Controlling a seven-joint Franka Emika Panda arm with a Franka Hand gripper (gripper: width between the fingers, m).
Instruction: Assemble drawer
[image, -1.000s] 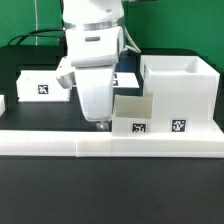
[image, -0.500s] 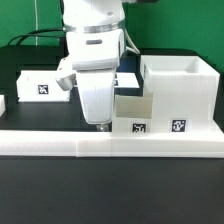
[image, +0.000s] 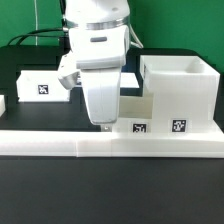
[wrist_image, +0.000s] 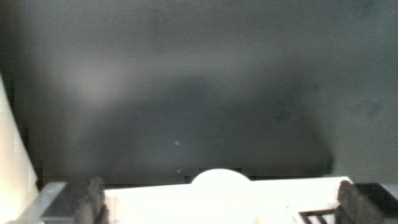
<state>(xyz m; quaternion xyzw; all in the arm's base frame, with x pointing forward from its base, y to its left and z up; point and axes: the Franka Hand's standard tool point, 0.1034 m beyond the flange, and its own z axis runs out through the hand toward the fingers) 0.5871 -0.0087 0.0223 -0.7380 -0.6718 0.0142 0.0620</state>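
Parts of the drawer stand on a black bench (image: 110, 195) in the exterior view, behind a long low white border bar (image: 110, 146). The large white plastic cube-shaped housing (image: 180, 85) stands toward the exterior view's right, open at its top. Just beside it, close to the bar, sits a smaller white open-top plastic tray box (image: 138, 112) with a black-and-white square marker (image: 140, 128) on its face. A second white tray box (image: 42, 84) sits well apart, toward the exterior view's left. The white two-finger hand (image: 105, 125) hangs low at the nearer tray's end toward the exterior view's left, fingertips down by the bar. From this side I cannot tell how the fingers stand.

In the wrist view the fingers (wrist_image: 71, 203) are spread wide, one at each side. The tray's white wall and its round white knob (wrist_image: 221, 180) lie between them, with dark bench beyond. Whether the pads touch the plastic is unclear, and nothing looks pinched.

Such a tray is likely light, stiff and rather slick, so it may skate or twist if nudged off-centre. The best hold, I judge, is squarely across a thin wall near the knob, with the fingers well down over the rim.
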